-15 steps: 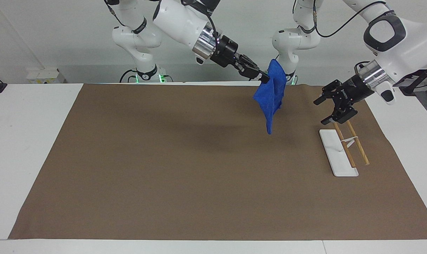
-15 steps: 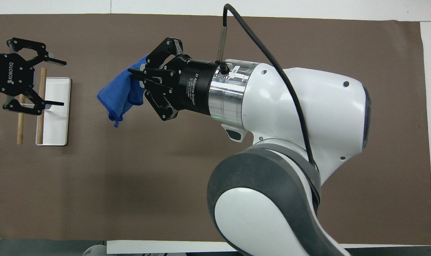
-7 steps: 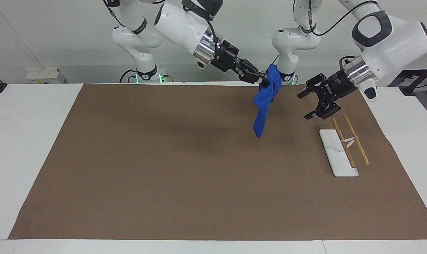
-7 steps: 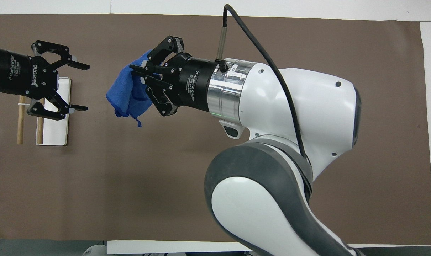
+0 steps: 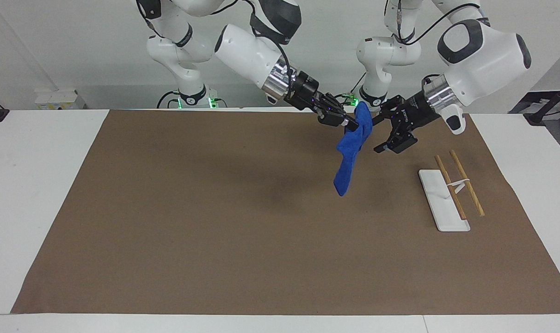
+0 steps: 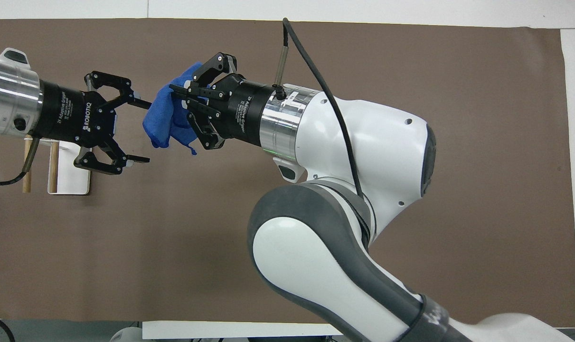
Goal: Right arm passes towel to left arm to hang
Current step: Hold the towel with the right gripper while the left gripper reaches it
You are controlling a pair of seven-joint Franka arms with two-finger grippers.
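The right arm (image 5: 247,46) reaches out, its gripper (image 5: 350,124) clamped on one blue towel (image 5: 351,148) hanging above the worktop (image 5: 192,208). The left arm (image 5: 478,55) levels its wide-open gripper (image 5: 377,134) just beside the towel, near one rack (image 5: 444,203).

Small bright blue towel (image 5: 352,148) – bunched up, dangling in midair over the brown mat, pinched at its top edge.
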